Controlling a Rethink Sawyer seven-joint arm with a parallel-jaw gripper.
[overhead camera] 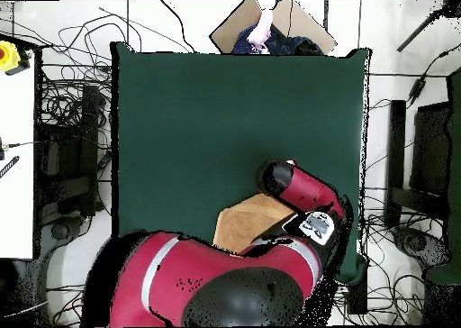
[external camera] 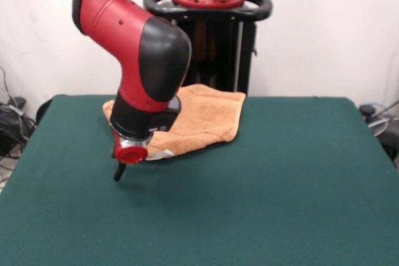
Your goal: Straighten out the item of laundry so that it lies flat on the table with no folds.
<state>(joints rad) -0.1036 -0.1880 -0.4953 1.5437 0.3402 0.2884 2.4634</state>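
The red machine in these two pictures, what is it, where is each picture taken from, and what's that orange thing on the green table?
The red and black machine is a robot arm that stands on a pedestal at the table's edge. One picture is taken from across the table, facing the robot. The other looks straight down from above, so the arm hides much of what lies under it.

The green table holds one thing: an orange-tan towel, lying bunched and folded over at the robot's side of the table. In the overhead view only a part of it shows.

At the arm's tip is its claw, a thin dark point close above the table, just in front of the towel. It appears to hold nothing; whether it is open or shut cannot be told.
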